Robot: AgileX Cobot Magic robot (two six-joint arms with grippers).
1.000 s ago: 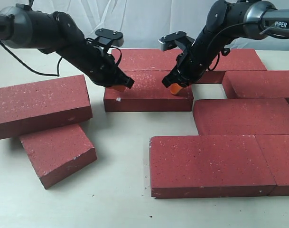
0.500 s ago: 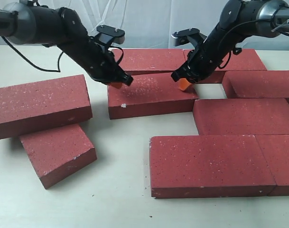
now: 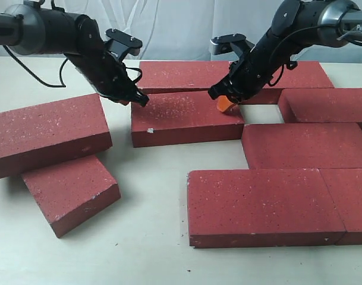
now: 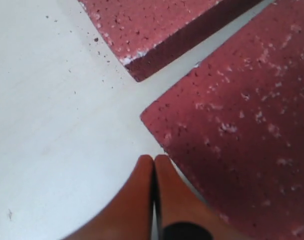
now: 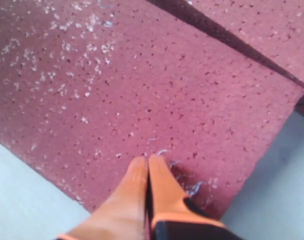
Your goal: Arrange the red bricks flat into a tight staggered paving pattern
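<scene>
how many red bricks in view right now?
9. Tilted left brick on lower-left brick; centre brick; back-centre brick; back-right brick; right-edge brick; mid-right brick; front brick; front-right brick. More may be off frame.

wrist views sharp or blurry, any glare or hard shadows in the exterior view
Left wrist view: the red brick is fairly crisp, the left gripper up close is soft. Right wrist view: right gripper soft too, grain readable. Exterior view: even light, soft shadows, no glare.

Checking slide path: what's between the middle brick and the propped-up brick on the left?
Bare table between middle brick and propped brick, with the left gripper over the back of the gap, per exterior view.
</scene>
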